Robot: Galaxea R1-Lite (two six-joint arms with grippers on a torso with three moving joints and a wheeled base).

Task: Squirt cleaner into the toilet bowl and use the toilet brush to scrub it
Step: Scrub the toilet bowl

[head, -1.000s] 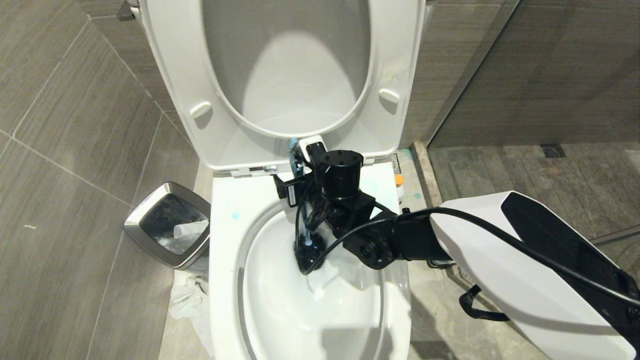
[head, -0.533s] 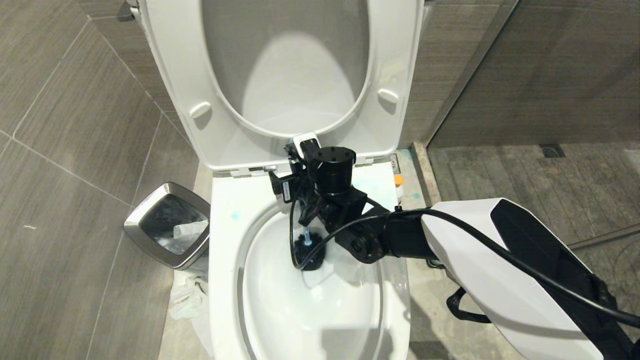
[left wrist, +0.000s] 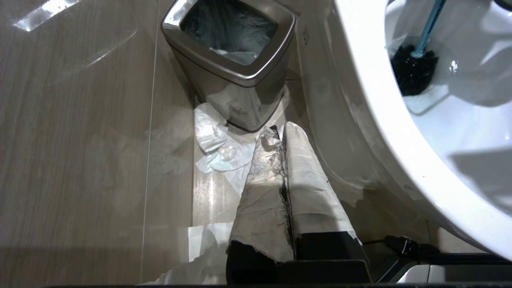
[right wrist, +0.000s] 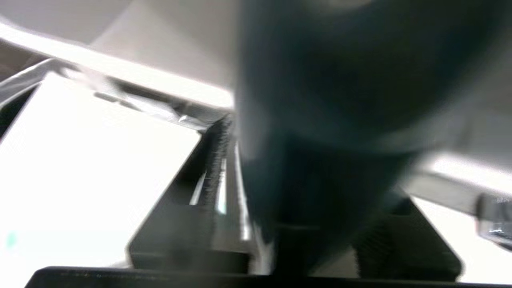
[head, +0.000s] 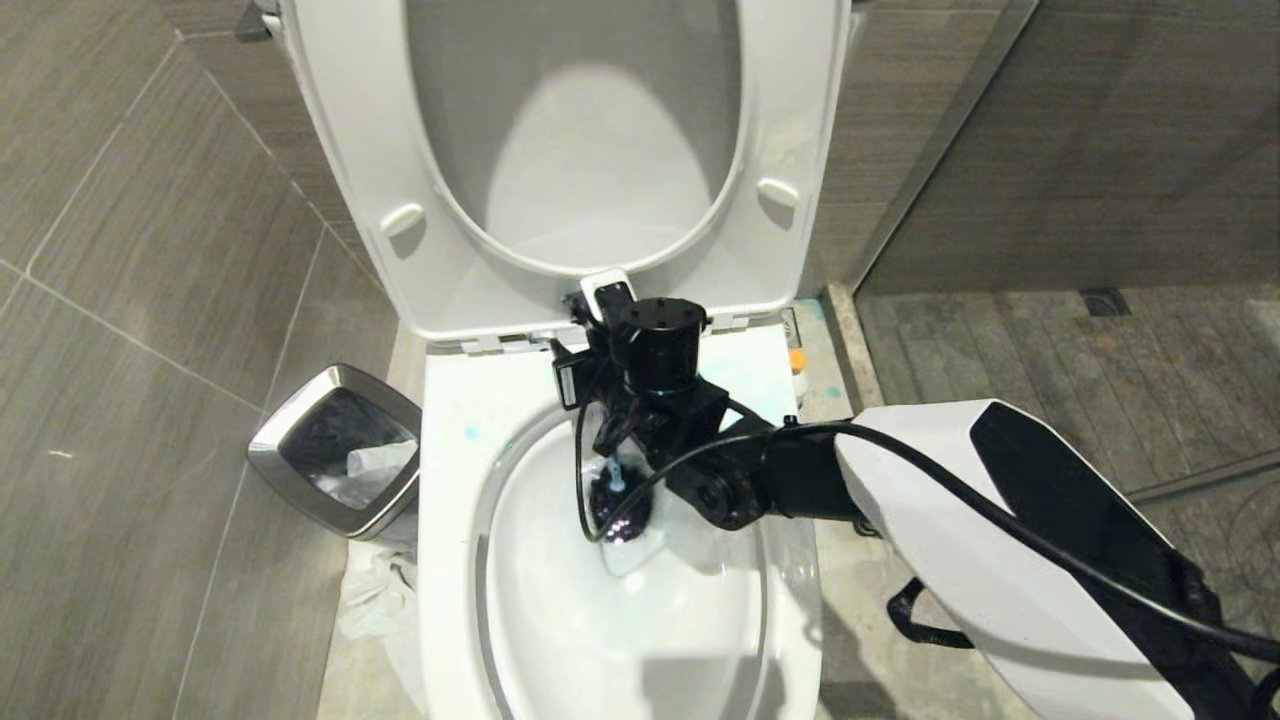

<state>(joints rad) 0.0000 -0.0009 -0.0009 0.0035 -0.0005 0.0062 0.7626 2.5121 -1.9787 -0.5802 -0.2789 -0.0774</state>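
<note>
2 steps make up this job, and the squirting looks done: pale blue cleaner point(head: 470, 432) is dotting the rim of the bowl point(head: 450, 520) as a small dab. Scrubbing seems to be the step in hand, and how much is left I cannot judge; the bowl's front half is showing no brush contact now.

Right gripper point(head: 612, 335) is hanging over the back of the bowl, just below the raised seat point(head: 340, 180), and its jaws are clamping the top of the brush point(left wrist: 414, 72) handle, which is filling the right wrist view between the 2 pads. From there the handle is running down into the bowl, its dark head sitting at the back, at the water's edge.

Left gripper point(left wrist: 280, 138) is parked low beside the toilet, pressed together, empty, near the bin point(left wrist: 236, 44).
</note>
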